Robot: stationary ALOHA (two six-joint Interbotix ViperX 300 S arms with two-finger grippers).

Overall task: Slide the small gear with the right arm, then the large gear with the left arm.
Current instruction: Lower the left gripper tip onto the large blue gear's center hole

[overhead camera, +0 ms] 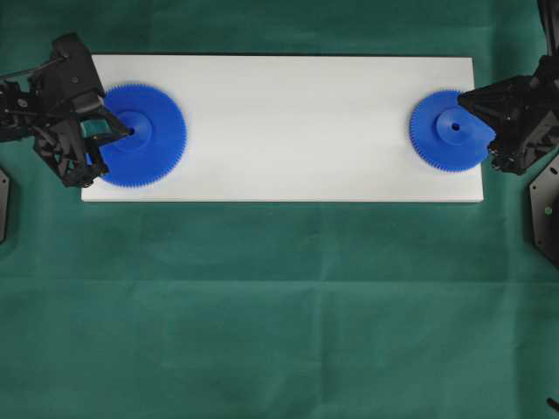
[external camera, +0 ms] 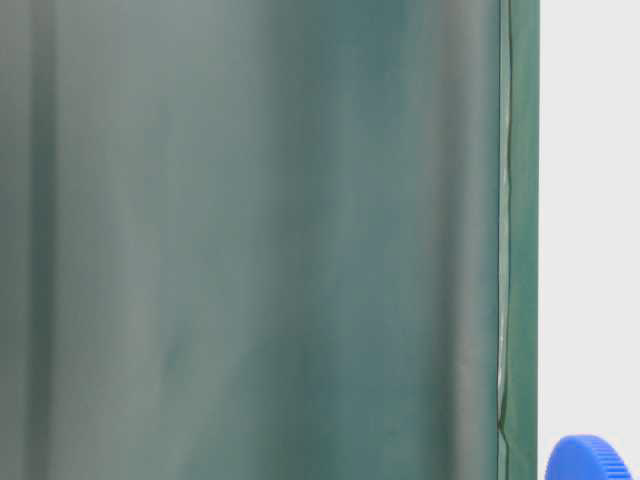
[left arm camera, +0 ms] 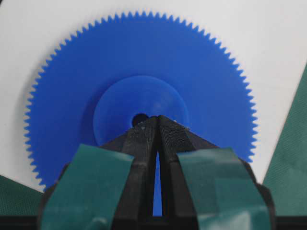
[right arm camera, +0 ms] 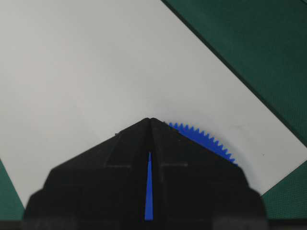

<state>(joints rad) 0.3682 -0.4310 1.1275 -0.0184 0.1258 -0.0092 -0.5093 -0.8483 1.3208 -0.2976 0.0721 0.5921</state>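
The large gear [overhead camera: 153, 144] lies flat at the left end of the white board [overhead camera: 288, 131]. My left gripper [overhead camera: 129, 131] is shut, its joined tips resting on the raised hub [left arm camera: 139, 98] right beside the centre hole [left arm camera: 139, 118]. In the left wrist view that gripper [left arm camera: 157, 118] has teal tape on both fingers. The small gear [overhead camera: 441, 140] lies flat at the board's right end. My right gripper [overhead camera: 462, 97] is shut and sits over the gear's far part. In the right wrist view the gripper [right arm camera: 151, 120] covers most of the small gear [right arm camera: 206, 138], and blue shows through the slit between the fingers.
Green cloth [overhead camera: 279, 305] covers the table around the board. The board's long middle stretch lies between the two gears. In the table-level view a blue gear's toothed rim [external camera: 592, 460] pokes up beside the white board [external camera: 590, 200]; which gear it is cannot be told.
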